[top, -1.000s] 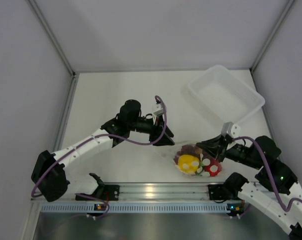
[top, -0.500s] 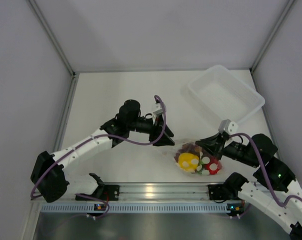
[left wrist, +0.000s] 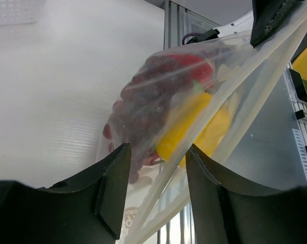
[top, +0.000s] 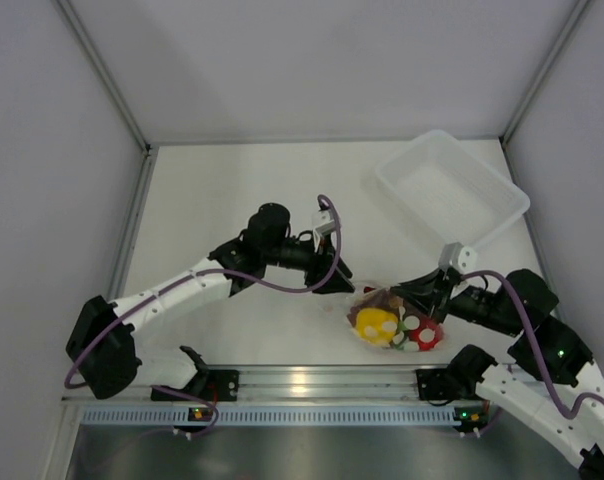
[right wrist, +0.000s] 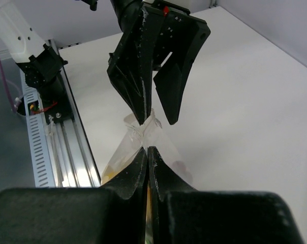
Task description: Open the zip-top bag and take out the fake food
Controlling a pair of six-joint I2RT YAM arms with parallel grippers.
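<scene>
The zip-top bag [top: 390, 318] sits near the front rail, lifted by its top edge. It holds the fake food: dark purple grapes [left wrist: 138, 112], a yellow pepper [left wrist: 196, 122] and a red piece [left wrist: 191, 63]. My right gripper [right wrist: 147, 149] is shut on the bag's top edge [right wrist: 149, 127]. My left gripper [left wrist: 158, 193] is open, one finger on each side of the bag's zip strip [left wrist: 169, 178], facing the right gripper. In the top view the left gripper [top: 348, 283] is at the bag's left corner and the right gripper [top: 410, 291] is over its right part.
A rigid clear tray [top: 452, 190] stands at the back right. The aluminium rail [top: 312, 380] with the arm bases runs just in front of the bag. White walls enclose the table on the left, back and right.
My left gripper has moved only slightly right, beside the bag, and its fingers straddle the bag's top corner. The right gripper has stayed shut on the bag, almost still.
</scene>
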